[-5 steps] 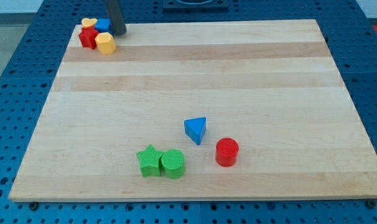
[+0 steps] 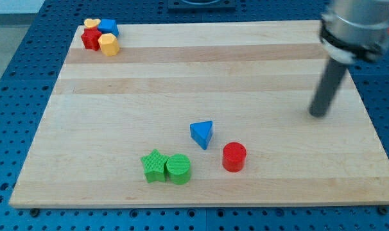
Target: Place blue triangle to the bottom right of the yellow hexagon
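Tip (image 2: pixel 318 114) down near the right edge of the worktop (image 2: pixel 181 83), at mid depth, touching no block. Rod rising up and right from it into a blurred grey housing at the far right corner. No gripper on this arm, so nothing to report as apart, together or clamped.

Nearest to the tip: red cylinder (image 2: pixel 233 156), left and nearer, well apart from it. Just left of that and slightly farther back, blue triangle (image 2: pixel 202 134), lying alone, touching neither the cylinder nor the green pair. Nearer and left again, green cylinder (image 2: pixel 178 169) and green star (image 2: pixel 155 165), side by side and touching, star on the left.

Far left corner, well apart from all of the above: a tight cluster of four. Yellow hexagon (image 2: pixel 108 44) at the near right of the cluster, pressed against a red block (image 2: pixel 89 40) on its left, shape hard to make out. Behind those, a yellow heart (image 2: pixel 91 24) on the left and a second blue block (image 2: pixel 108 27) on the right, shape unclear.

Blue triangle well apart from the yellow hexagon, much nearer and to the right of it, with most of the worktop between. Around the worktop, blue perforated base (image 2: pixel 15 96).
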